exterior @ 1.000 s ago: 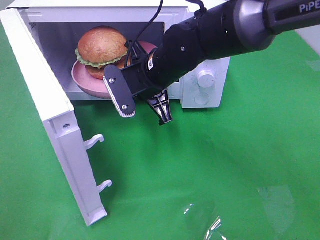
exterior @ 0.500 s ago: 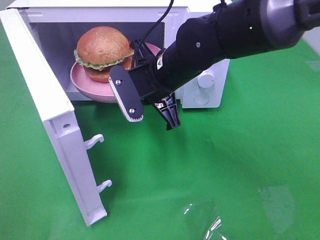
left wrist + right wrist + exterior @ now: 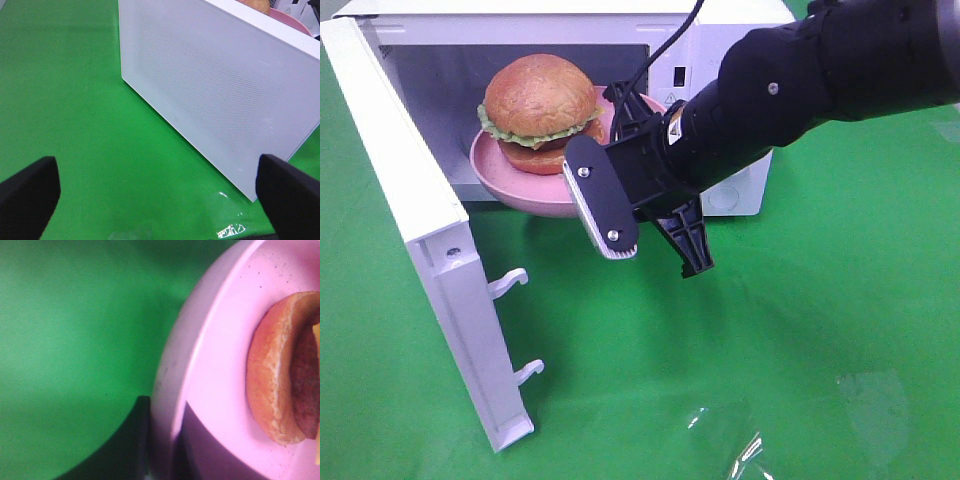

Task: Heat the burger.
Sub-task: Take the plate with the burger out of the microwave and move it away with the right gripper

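A green cloth (image 3: 800, 340) covers the whole work surface. On it stands a white microwave (image 3: 720, 40), its door (image 3: 420, 230) swung wide open toward the left of the high view. The right arm (image 3: 820, 80) reaches across in front of the oven's mouth. A pink plate (image 3: 510, 180) sits at the cavity's opening, its front edge sticking out past the sill, and the burger (image 3: 540, 110) rests on it.

The right wrist view, close up, adds what the high view hides: the right gripper (image 3: 160, 450) is closed down narrow on the plate's rim, one dark finger on each side of it. The left wrist view shows the door's outer face and the left gripper (image 3: 160, 195) spread fully wide, empty, above the cloth; that gripper is out of the high view.
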You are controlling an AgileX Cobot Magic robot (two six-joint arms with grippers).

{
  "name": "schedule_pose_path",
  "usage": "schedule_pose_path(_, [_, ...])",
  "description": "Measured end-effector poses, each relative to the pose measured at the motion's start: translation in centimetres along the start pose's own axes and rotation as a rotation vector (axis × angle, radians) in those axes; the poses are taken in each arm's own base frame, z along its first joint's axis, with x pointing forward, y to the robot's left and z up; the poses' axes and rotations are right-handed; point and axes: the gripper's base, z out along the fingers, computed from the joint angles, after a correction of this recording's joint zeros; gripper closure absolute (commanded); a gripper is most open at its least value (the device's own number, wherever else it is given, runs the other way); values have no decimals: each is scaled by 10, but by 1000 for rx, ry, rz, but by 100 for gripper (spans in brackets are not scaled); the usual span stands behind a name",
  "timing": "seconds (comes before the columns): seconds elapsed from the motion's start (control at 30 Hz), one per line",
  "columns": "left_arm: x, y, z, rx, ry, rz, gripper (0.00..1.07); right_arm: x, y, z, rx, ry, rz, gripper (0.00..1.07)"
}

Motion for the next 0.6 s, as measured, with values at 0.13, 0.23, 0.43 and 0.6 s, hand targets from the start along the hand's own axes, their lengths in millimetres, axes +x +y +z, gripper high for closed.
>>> schedule_pose_path(0.13, [0, 0, 0, 0, 0, 0, 8, 1, 7, -10, -2, 0, 0, 107])
schedule_pose_path(0.23, [0, 0, 0, 0, 0, 0, 8, 1, 12, -17, -3, 0, 0, 107])
schedule_pose_path(0.43, [0, 0, 0, 0, 0, 0, 8, 3, 27, -32, -9, 2, 6, 107])
schedule_pose_path(0.6, [0, 0, 0, 0, 0, 0, 8, 5, 41, -44, -11, 2, 14, 107])
